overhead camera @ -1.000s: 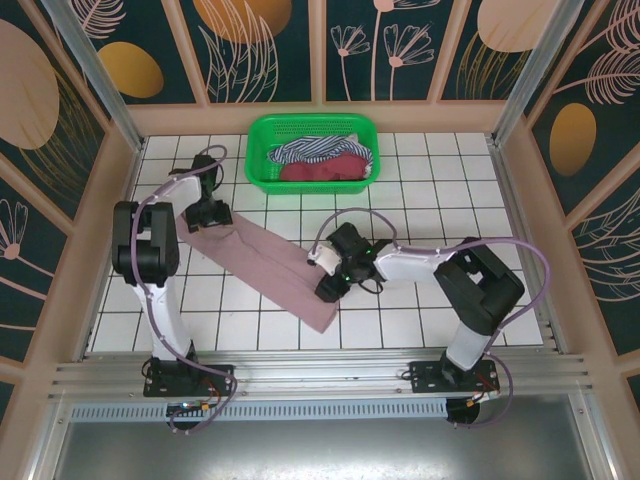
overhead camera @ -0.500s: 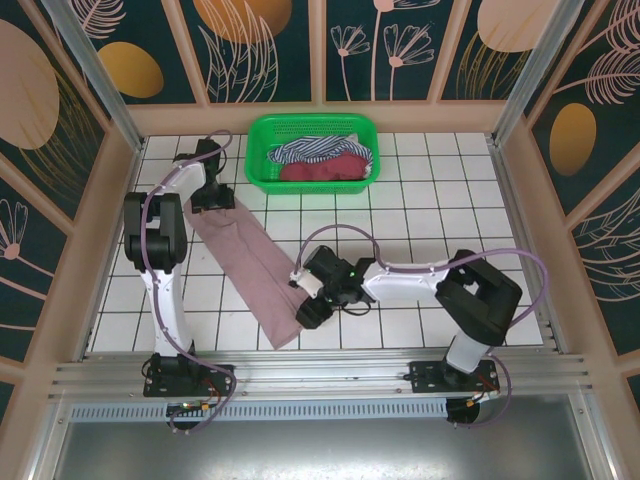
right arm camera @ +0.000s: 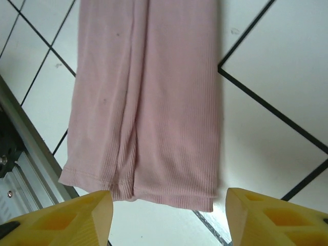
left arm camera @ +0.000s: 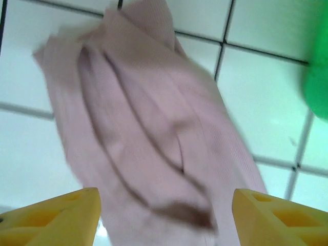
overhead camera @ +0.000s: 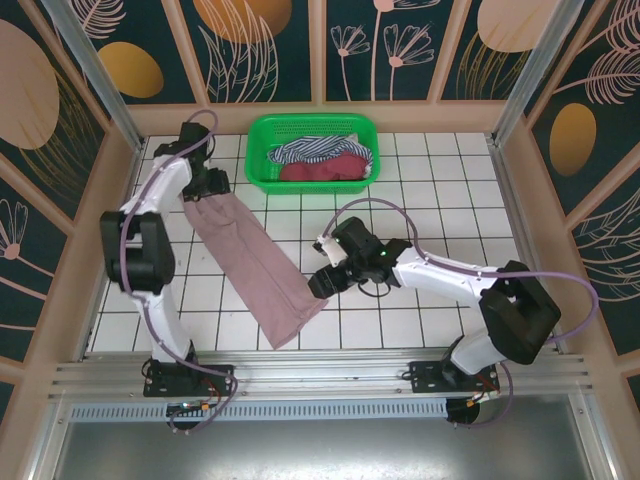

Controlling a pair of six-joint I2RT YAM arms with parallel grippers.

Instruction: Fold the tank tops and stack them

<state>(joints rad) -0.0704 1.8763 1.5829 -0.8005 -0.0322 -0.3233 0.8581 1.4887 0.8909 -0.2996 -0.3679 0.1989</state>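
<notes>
On the white tiled table, the left arm stretches far forward, and the left claw hangs wide open over the far end of the pink tank top. The right arm extends leftward, the right claw also spread wide by the top's near hem. Behind, a green basket holds the striped top and the maroon top. The pink tank top lies in a long narrow strip, slanting toward the near edge, creased at its far end.
</notes>
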